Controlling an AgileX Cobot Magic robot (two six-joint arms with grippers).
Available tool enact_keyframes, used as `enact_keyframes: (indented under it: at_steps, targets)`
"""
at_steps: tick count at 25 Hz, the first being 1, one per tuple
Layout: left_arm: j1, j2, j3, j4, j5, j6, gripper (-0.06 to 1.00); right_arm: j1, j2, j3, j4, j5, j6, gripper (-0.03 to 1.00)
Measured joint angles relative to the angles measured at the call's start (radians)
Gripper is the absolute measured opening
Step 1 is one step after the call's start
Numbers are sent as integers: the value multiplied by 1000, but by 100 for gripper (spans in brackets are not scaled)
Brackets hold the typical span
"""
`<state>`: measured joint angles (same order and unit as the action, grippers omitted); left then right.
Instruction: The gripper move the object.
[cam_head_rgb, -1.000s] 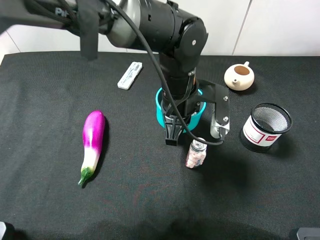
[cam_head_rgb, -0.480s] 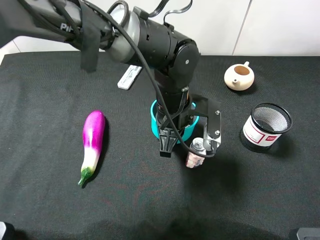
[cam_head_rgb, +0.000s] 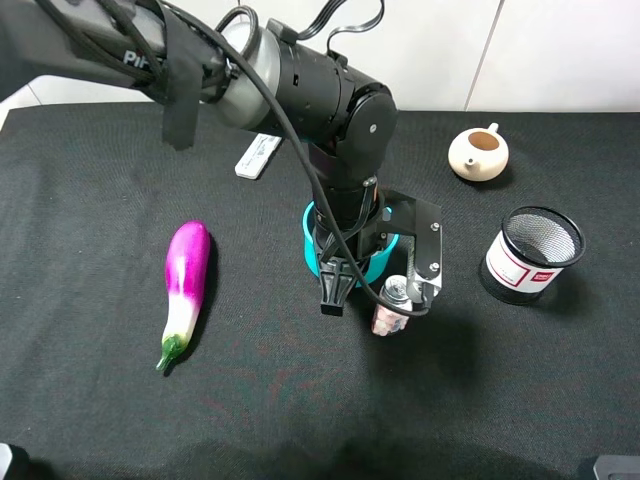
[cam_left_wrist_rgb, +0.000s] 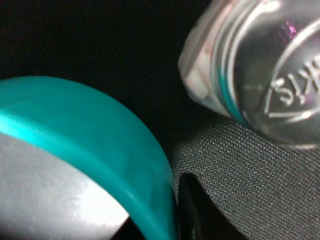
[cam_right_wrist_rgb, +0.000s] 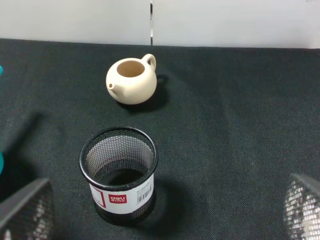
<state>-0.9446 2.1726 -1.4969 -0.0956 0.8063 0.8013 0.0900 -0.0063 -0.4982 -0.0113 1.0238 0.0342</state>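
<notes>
Left gripper: clenched on the rim of the teal saucepan, black jaw against its outer wall.
Teal saucepan: mid-table, just beside a small glass shaker.
Right gripper: fingers spread wide, grasping nothing.
Left of saucepan: purple eggplant.
Right of saucepan: mesh cup, cream teapot.

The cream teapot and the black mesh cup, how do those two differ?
The cream teapot is solid and rounded, with a spout and a loop handle. The black mesh cup is a see-through, straight-sided cylinder with a white label. The teapot sits nearer the back wall and the cup nearer the front. Both stand upright with open tops on the black cloth.
</notes>
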Motion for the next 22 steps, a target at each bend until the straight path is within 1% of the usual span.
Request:
enact_keyframes:
  at_steps: [3,7,11,18,22]
  targets:
    - [0,0,0,0,-7,1,18,0,0,0,0,0,0,69]
    - [-1,0,0,0,-15,2,34,0,0,0,0,0,0,69]
    - [-3,0,0,0,-17,2,46,0,0,0,0,0,0,69]
    - [-3,0,0,0,-18,2,62,0,0,0,0,0,0,69]
    - [-3,0,0,0,-22,3,68,0,0,0,0,0,0,69]
